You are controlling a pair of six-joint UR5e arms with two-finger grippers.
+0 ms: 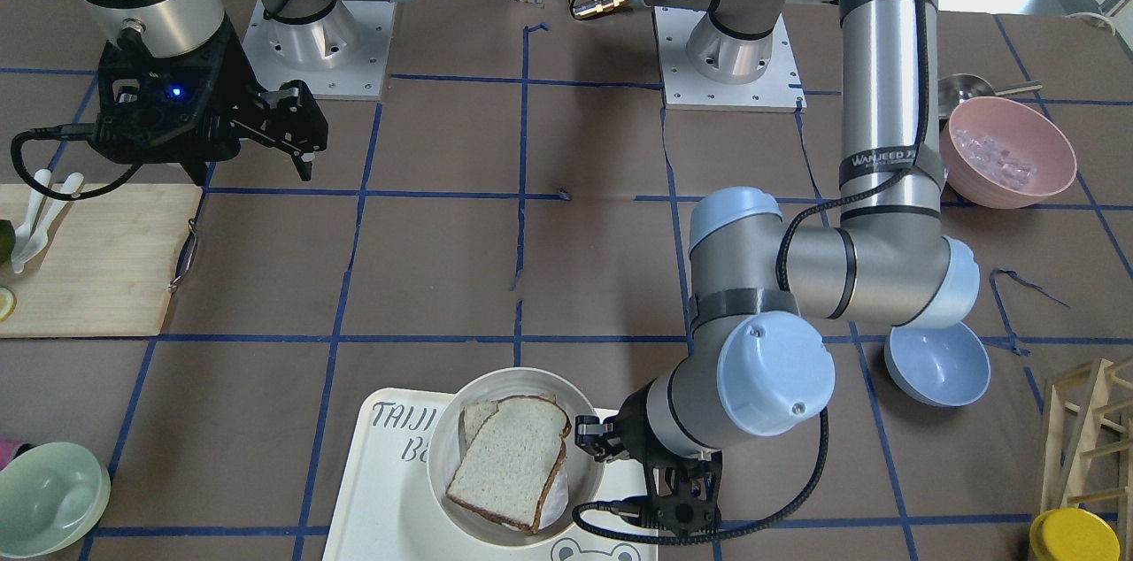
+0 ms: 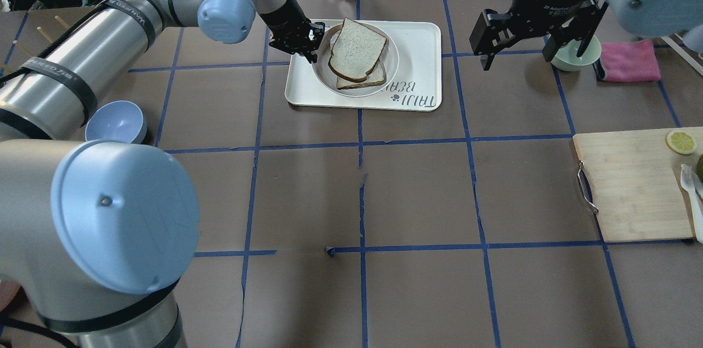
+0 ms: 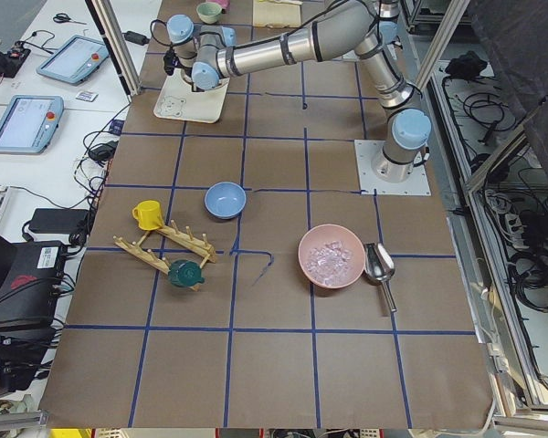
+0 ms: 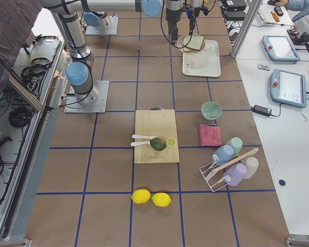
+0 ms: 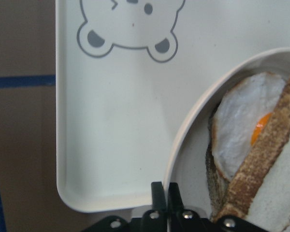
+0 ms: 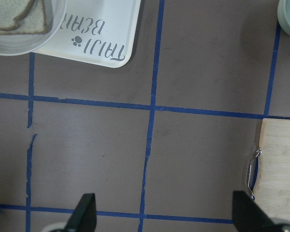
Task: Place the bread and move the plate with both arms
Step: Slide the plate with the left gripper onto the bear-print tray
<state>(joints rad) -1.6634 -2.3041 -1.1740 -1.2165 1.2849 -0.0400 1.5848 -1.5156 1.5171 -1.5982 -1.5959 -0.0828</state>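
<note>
The bread (image 2: 357,47), a dark-crusted slice, lies on top of a lighter slice (image 2: 376,80) in the round cream plate (image 2: 325,77). The plate is held above the TAIJI BEAR tray (image 2: 417,46). My left gripper (image 2: 314,43) is shut on the plate's rim (image 5: 193,121); in the left wrist view its fingers (image 5: 158,193) pinch the rim, and a fried egg (image 5: 241,140) shows under the bread's crust. My right gripper (image 2: 517,58) is open and empty, above the table to the right of the tray. The right wrist view shows its fingertips (image 6: 85,212) wide apart over bare table.
A pale green bowl (image 2: 575,54) and a pink cloth (image 2: 629,61) lie behind the right gripper. A wooden cutting board (image 2: 631,183) with a lemon slice (image 2: 681,142) is at the right. A blue bowl (image 2: 116,122) is at the left, a pink bowl (image 1: 1007,152) near the left arm.
</note>
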